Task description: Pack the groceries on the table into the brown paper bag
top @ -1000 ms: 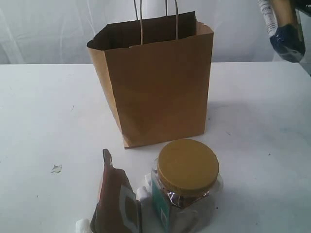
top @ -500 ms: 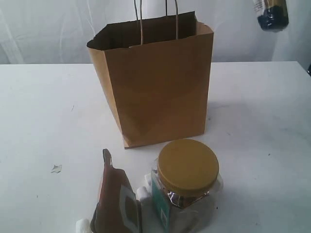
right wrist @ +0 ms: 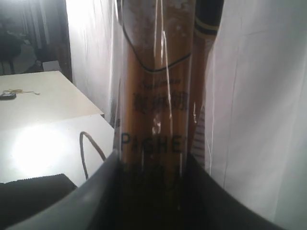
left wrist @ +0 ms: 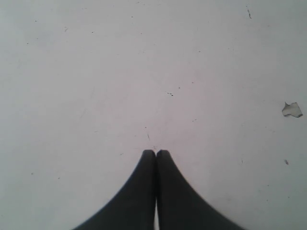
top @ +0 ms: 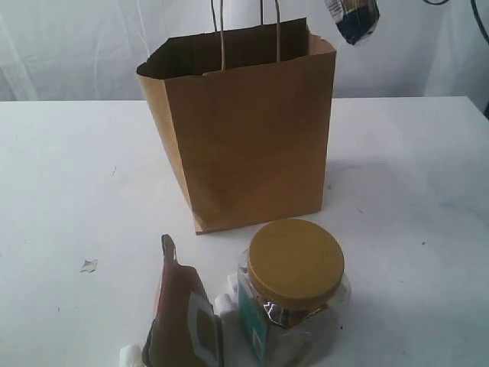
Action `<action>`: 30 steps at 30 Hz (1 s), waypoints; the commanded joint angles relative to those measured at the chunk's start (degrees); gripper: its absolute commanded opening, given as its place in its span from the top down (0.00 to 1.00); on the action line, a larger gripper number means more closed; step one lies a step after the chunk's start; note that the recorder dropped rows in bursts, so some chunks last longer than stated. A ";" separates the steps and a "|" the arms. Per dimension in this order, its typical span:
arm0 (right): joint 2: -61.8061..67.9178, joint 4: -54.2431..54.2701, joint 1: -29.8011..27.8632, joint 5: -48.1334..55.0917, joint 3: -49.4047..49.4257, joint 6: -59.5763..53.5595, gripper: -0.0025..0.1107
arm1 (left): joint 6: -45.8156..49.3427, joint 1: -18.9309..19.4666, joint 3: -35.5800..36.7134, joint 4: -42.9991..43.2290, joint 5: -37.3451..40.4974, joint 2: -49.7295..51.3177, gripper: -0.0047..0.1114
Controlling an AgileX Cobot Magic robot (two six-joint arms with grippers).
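A: One packet [top: 353,19] hangs high, just right of the bag [top: 244,138] top. Clear film, golden strands, navy end.
B: Label?
A: "PAGHE" reads, rest blurred. Right gripper [right wrist: 152,165] pinches it. Left gripper [left wrist: 156,153] fingers are pressed together over the table [left wrist: 96,72].

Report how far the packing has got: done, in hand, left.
Done: cannot tell; the brown paper bag hides its contents. In hand: the right gripper holds the spaghetti packet up near the bag's rim. Left: brown-orange pouch and mustard-lidded jar on the table.
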 commanded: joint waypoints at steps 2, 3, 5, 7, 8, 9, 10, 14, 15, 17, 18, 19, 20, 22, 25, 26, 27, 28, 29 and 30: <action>-0.13 5.05 -0.29 1.95 -1.08 -4.71 0.98 | -0.09 -0.08 0.15 -0.03 -0.02 -0.25 0.96; -0.13 5.05 -0.52 1.66 -1.08 -5.29 0.98 | -0.09 -0.08 0.15 -0.03 -0.02 -0.25 0.96; -0.13 5.05 -1.32 0.93 -1.08 -5.41 0.98 | -0.09 -0.08 0.15 -0.03 -0.02 -0.25 0.96; -0.13 5.05 -1.84 2.08 -1.08 -5.41 0.98 | -0.09 -0.08 0.15 -0.03 -0.02 -0.25 0.96; -0.13 5.05 -1.99 3.08 -1.08 -5.41 0.98 | -0.09 -0.08 0.15 -0.03 -0.02 -0.25 0.96; -0.13 5.05 -2.59 4.54 -1.08 -4.68 0.98 | -0.09 -0.08 0.15 -0.03 -0.02 -0.25 0.96; -0.13 5.05 -2.97 4.54 -1.08 -3.47 0.98 | -0.09 -0.08 0.15 -0.03 -0.02 -0.25 0.96; -0.77 5.05 -3.48 4.54 -0.96 1.77 0.98 | -0.09 -0.08 0.15 -0.03 -0.02 -0.25 0.96; -0.94 5.05 -3.48 4.54 -0.96 1.29 0.98 | -0.09 -0.08 0.15 -0.03 -0.02 -0.25 0.96; -1.18 5.05 -2.71 4.54 -1.07 0.38 0.98 | -0.09 -0.08 0.15 -0.03 -0.02 -0.25 0.96; -1.18 5.05 -1.83 4.54 -1.07 -0.07 0.98 | -0.09 -0.08 0.15 -0.03 -0.02 -0.25 0.96; -1.18 5.05 -1.11 4.54 -1.07 -0.07 0.98 | -0.09 -0.08 0.15 -0.03 -0.02 -0.25 0.96; -1.18 5.05 -0.54 4.54 -1.07 -0.07 0.98 | -0.09 -0.08 0.15 -0.03 -0.02 -0.25 0.96; -1.30 5.05 -0.05 4.54 -1.07 0.45 0.98 | -0.09 -0.08 0.15 -0.03 -0.02 -0.25 0.96; -2.16 5.05 -0.05 4.54 -1.07 3.28 0.98 | -0.09 -0.08 0.15 -0.03 -0.02 -0.25 0.96; -2.65 5.05 -0.21 4.54 -1.07 4.32 0.98 | -0.09 -0.08 0.15 -0.03 -0.02 -0.25 0.96; -3.16 5.05 -0.60 4.54 -1.07 4.83 0.98 | -0.09 -0.08 0.15 -0.03 -0.02 -0.25 0.96; -4.31 5.05 -0.61 4.54 -1.07 5.44 0.98 | -0.09 -0.08 0.15 -0.03 -0.02 -0.25 0.96; -4.94 5.05 -0.61 4.54 -1.07 6.30 0.98 | -0.09 -0.08 0.15 -0.03 -0.02 -0.25 0.96; -5.50 5.05 -0.61 4.54 -1.07 7.48 0.98 | -0.09 -0.08 0.15 -0.03 -0.02 -0.25 0.96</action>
